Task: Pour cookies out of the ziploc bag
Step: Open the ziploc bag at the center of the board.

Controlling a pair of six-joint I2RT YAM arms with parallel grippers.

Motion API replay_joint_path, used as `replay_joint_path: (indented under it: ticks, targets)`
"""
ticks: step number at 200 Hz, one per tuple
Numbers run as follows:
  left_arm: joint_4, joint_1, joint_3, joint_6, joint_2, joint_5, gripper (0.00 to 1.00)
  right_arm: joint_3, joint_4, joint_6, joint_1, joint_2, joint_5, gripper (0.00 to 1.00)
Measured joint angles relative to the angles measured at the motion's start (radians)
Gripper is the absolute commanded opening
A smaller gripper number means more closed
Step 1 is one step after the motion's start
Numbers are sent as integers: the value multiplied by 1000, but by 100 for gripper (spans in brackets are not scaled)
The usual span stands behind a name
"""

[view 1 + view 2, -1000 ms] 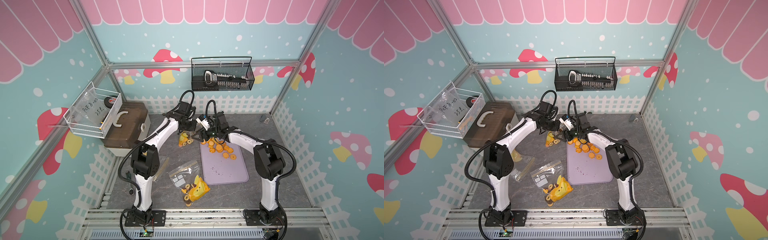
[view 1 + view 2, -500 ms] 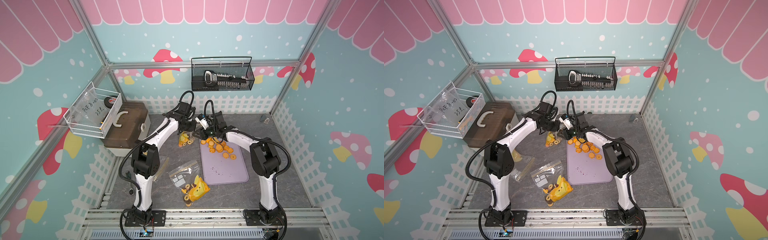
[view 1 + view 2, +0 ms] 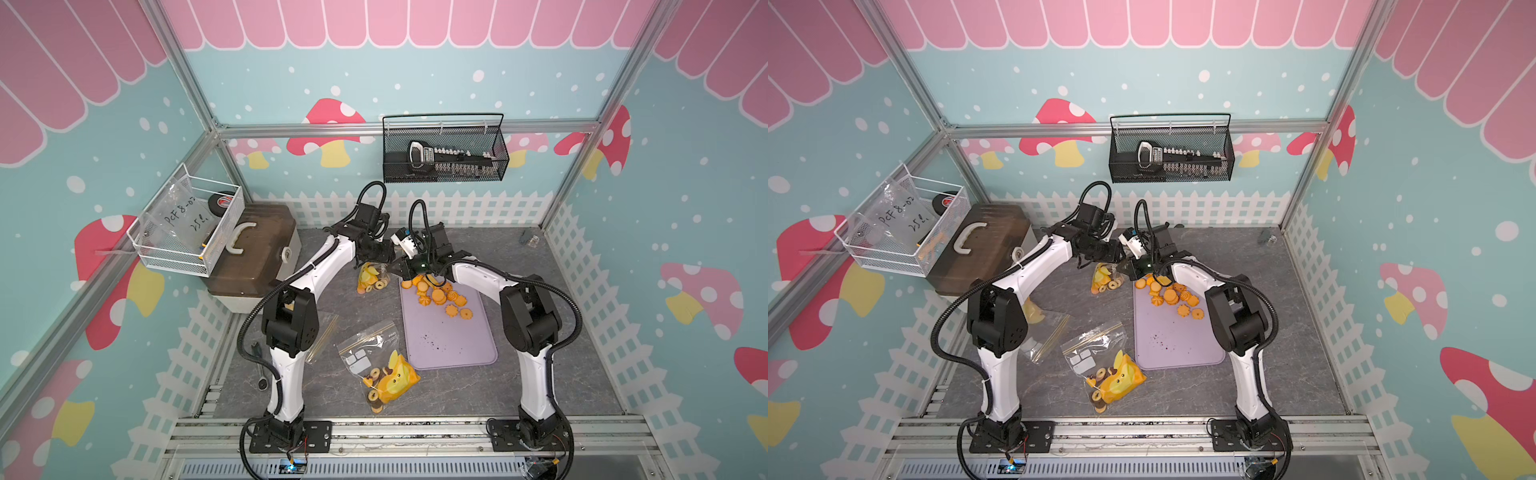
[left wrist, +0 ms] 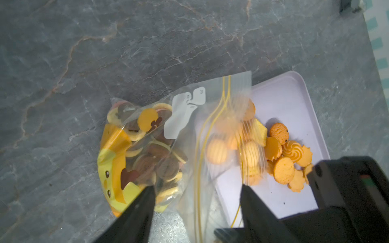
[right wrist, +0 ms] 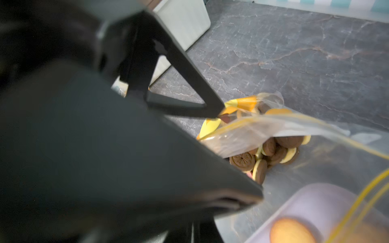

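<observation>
Near the middle of both top views, left hand and right hand close together at the far end of a lilac tray. Left hand wide open, both fingers apart just over the ziploc bag, not pinching it. Right hand clenched tight on the top lip of that bag, right at the mouth. Closed end of the bag down on the grey tabletop, mouth reaching over the corner of the tray in the left wrist picture. Inside the bag, brown and yellow cookies heaped at the closed end, next to a yellow wrapper with a little face. Loose on the upper part of the tray, orange cookies, some round, some flower-edged, close to the bag's mouth. On the bare middle of the tray, dark crumbs. Lower middle of the frame, a second bag flat on the tabletop, more cookies inside. Just left of it, another clear bag, partly behind the left arm. Upper left, a brown toolbox.
</observation>
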Motion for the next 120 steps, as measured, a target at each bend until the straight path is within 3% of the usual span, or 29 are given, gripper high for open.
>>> replay_joint_path:
  ticks: [73, 120]
  targets:
    - [218, 129, -481, -97, -393, -85, 99, 196, -100, 137, 5, 33, 7, 1]
    - [509, 105, -912, -144, -509, -135, 99, 369, -129, 272, 5, 75, 15, 1]
